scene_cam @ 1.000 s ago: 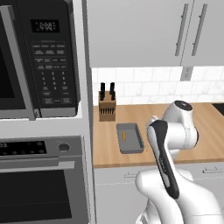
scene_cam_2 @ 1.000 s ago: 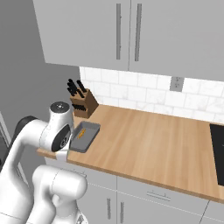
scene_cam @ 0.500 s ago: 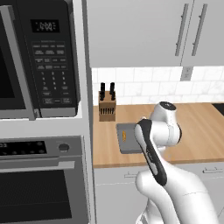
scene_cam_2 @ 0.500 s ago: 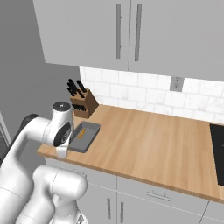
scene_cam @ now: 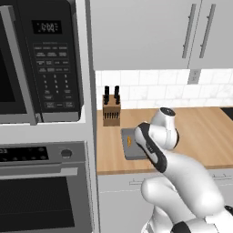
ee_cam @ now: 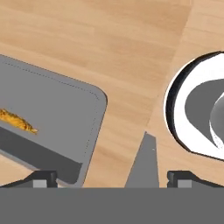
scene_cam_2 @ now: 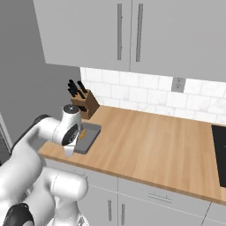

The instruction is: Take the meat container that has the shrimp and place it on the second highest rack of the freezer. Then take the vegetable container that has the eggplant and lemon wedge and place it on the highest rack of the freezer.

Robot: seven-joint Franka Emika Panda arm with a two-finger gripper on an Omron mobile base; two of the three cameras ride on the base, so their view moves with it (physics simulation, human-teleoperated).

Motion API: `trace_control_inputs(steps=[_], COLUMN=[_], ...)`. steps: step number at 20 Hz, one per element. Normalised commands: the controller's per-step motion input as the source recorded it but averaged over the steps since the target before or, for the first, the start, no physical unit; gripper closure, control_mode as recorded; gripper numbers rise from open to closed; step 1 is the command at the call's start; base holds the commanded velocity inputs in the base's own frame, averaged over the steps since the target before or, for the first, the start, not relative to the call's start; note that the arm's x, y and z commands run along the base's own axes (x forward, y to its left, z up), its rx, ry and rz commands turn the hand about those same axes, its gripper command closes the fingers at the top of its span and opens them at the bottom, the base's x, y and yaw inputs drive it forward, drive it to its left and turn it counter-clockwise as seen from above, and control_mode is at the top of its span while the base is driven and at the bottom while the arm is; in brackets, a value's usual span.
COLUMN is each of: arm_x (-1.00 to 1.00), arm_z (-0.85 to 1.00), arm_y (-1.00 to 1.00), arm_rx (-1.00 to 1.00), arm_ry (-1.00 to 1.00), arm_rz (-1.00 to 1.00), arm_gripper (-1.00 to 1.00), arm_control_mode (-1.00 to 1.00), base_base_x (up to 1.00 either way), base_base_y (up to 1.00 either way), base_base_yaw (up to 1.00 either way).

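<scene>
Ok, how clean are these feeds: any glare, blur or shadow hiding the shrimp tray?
Hand view: sharp, no glare; the tray and shrimp read clearly, with a solid grey wedge in view beside the tray. Left base view: soft, and the arm covers part of the tray. Right base view: evenly lit, tray small.

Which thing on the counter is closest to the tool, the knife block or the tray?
The meat container, the dark grey tray holding the shrimp; the tool hovers at its corner, while the knife block stands back by the wall.

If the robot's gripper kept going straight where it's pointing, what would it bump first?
Probably the wooden counter, just beside the meat container's corner; the gripper looks aimed there, though depth is unclear.
</scene>
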Motion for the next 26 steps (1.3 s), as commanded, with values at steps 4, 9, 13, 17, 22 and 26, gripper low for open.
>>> trace_control_inputs(steps=[4,9,13,17,22,26], arm_x=[0.32,0.36,0.40,0.38,0.32,0.01], arm_z=[-0.63,-0.61,-0.56,-0.58,-0.56,-0.52], arm_y=[0.00,0.00,0.00,0.00,0.10,0.14], arm_rx=[0.00,0.00,0.00,0.00,0.00,0.00], arm_ry=[0.00,0.04,0.08,0.09,0.08,0.00], arm_rz=[0.00,0.00,0.00,0.00,0.00,0.00], arm_gripper=[-1.00,-1.00,-1.00,-1.00,1.00,1.00], arm_control_mode=[-1.00,-1.00,-1.00,-1.00,-1.00,-1.00], base_base_x=[0.00,0.00,0.00,0.00,0.00,0.00], base_base_y=[0.00,0.00,0.00,0.00,0.00,0.00], base_base_yaw=[0.00,0.00,0.00,0.00,0.00,0.00])
